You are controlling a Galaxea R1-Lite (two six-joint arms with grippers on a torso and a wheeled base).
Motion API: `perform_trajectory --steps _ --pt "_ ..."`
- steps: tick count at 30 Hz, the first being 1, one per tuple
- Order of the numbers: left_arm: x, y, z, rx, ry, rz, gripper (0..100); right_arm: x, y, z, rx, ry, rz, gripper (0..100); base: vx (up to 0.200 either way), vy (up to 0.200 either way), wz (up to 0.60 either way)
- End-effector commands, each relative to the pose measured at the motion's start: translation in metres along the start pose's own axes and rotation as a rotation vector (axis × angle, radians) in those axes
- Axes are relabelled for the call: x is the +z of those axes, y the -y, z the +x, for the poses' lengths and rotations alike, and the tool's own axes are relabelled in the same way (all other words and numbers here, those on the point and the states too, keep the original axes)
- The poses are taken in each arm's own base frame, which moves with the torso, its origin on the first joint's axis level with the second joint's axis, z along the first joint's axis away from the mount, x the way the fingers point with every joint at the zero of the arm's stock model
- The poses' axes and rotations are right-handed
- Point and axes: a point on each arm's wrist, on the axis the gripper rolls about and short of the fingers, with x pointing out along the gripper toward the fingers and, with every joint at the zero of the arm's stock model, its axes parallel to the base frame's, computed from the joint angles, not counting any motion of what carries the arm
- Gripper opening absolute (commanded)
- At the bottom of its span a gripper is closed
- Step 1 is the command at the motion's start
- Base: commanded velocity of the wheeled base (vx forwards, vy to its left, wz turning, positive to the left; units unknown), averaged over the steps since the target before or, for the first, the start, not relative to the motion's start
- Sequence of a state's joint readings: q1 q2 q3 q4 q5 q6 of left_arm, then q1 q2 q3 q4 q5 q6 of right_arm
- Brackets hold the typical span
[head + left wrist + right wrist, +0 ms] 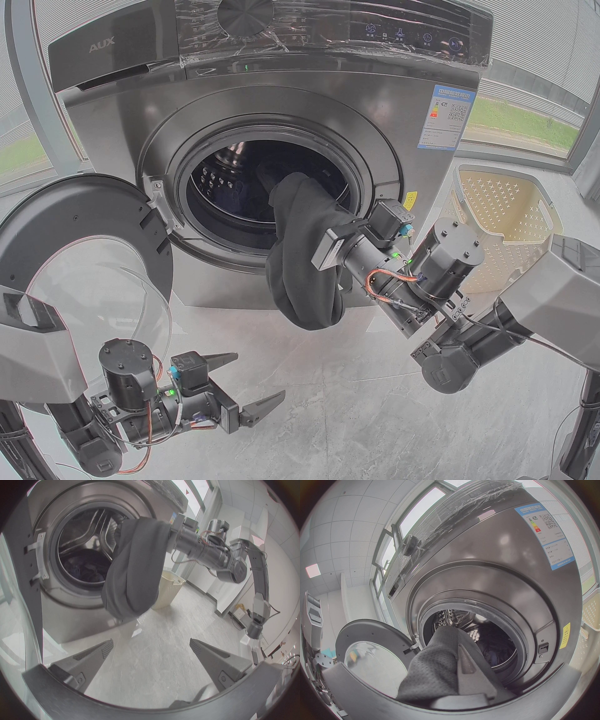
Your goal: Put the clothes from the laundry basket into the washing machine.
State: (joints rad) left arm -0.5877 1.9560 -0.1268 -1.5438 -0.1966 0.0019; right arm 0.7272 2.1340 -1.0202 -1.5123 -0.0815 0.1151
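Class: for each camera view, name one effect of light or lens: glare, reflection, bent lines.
Head view: daylight glints off the plastic wrap atop the washing machine. Left wrist view: fisheye rounding, black corners, drum dim beside the dark garment. Right wrist view: machine front bulges, pale highlights on it.

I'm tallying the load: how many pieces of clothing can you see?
2: a dark garment held by the right gripper, hanging at the washing machine opening, and dark laundry lying inside the drum; that pile may hide more pieces.
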Motion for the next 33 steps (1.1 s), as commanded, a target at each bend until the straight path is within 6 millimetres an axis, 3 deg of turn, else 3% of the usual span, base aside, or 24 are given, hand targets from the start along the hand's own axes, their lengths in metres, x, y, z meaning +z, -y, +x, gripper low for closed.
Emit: perform_trajectory --steps 1,8,20,33 --pt "0.022 -0.001 0.018 -0.001 0.112 0.015 100 -0.004 -0.013 -0.003 0.03 -0.015 0.014 0 0.0 0.0 0.0" --pt "0.047 -0.007 0.049 0.003 0.236 0.036 100 -0.005 -0.022 -0.002 0.047 -0.03 0.016 0 0.0 0.0 0.0" --pt "0.057 -0.017 0.088 0.037 0.311 0.045 100 -0.008 -0.04 -0.007 0.072 -0.045 0.031 0 0.0 0.0 0.0" --pt "0.062 -0.045 0.11 0.179 0.367 0.009 100 -0.004 -0.048 -0.02 0.084 -0.071 0.039 0 0.0 0.0 0.0"
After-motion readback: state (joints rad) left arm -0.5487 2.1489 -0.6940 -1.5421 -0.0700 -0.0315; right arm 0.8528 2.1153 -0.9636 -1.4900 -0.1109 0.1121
